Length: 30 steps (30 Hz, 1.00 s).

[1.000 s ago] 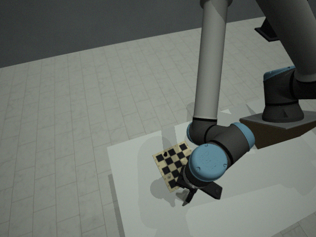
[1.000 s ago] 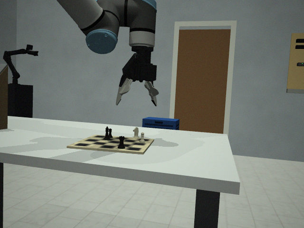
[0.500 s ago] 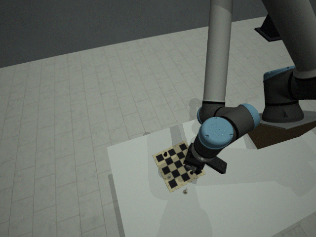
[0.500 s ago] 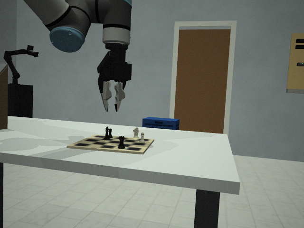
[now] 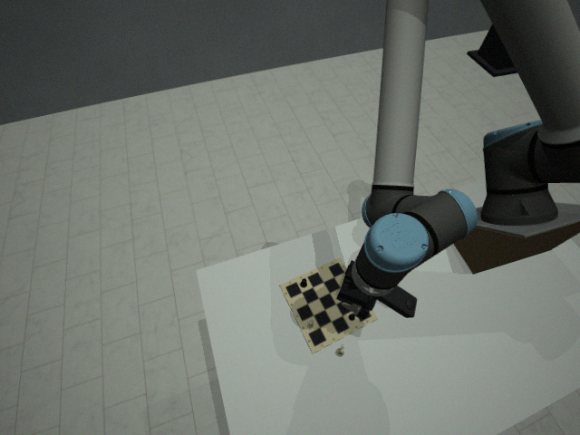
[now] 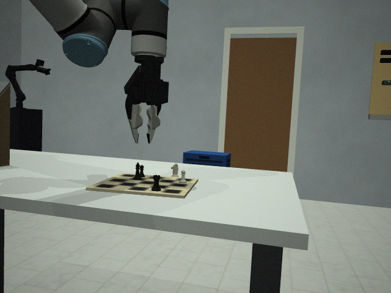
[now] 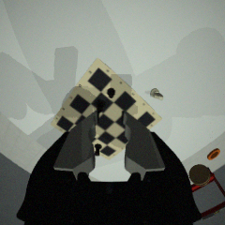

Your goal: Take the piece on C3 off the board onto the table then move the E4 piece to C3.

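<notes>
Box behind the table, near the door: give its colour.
Blue box, with dark slots along its front; the exterior view shows it best.

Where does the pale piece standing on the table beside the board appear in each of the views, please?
Top: the pale piece stands below centre, just off the board's lower edge.
Exterior: mid-frame, just behind the board's far edge.
Wrist: upper right, off the board's right side.
Shared landmark: the chessboard; the piece is off its edge in every view.
</notes>
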### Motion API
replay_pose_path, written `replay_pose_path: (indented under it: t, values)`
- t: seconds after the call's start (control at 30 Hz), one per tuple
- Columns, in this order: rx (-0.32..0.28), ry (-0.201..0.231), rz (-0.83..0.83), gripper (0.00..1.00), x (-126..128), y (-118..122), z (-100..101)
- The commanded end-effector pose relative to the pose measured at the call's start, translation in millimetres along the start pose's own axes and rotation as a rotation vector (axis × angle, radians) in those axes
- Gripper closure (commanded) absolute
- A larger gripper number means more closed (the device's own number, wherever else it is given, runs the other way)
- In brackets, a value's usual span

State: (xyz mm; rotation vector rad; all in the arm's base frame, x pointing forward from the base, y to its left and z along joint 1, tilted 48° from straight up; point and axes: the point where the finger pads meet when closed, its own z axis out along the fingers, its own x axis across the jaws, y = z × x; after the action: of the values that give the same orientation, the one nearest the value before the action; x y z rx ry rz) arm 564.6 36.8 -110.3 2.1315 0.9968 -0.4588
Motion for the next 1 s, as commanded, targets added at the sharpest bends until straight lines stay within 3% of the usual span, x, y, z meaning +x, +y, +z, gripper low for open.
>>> replay_pose_path:
  t: [0.0, 0.97]
  values:
    - [-0.001, 0.001, 0.0, 0.8, 0.3, 0.3, -0.5]
    - [-0.001, 0.001, 0.0, 0.8, 0.3, 0.3, 4.9]
